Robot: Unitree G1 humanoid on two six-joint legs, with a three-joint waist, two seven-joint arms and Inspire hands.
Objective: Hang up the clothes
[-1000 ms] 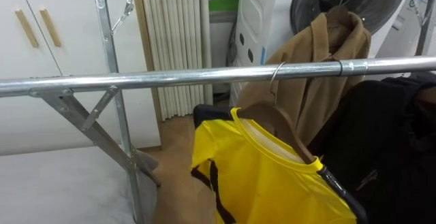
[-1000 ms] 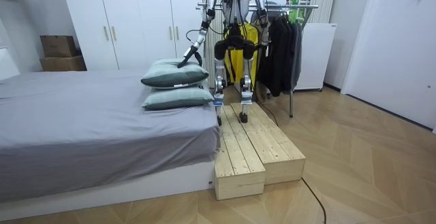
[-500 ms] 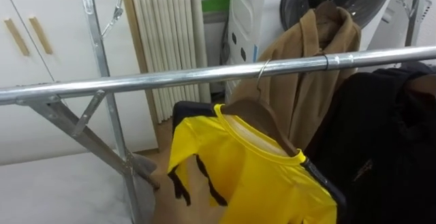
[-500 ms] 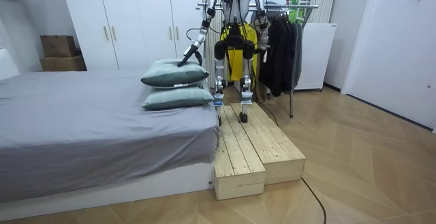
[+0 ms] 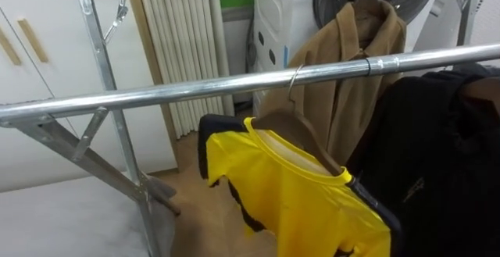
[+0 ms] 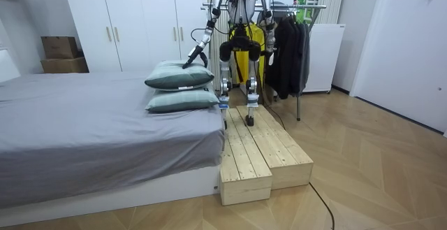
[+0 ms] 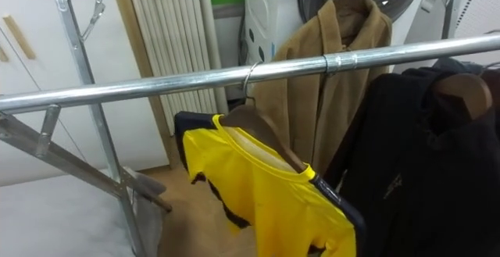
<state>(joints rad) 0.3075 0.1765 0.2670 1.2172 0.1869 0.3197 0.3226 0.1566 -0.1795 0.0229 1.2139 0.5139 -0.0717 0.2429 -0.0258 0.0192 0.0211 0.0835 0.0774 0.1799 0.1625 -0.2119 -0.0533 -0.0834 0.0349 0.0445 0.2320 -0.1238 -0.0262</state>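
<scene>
The yellow shirt hangs by its hanger on the rail, seemingly clear of all fingers. The left hand is low by the pillow and the right hand is at its side. The fingers of the left are wide open; I cannot tell how those of the right are set.

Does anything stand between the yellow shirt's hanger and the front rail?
Nothing visible: the hanger hook already sits over the front rail, the yellow shirt hanging beside the black garment.
</scene>
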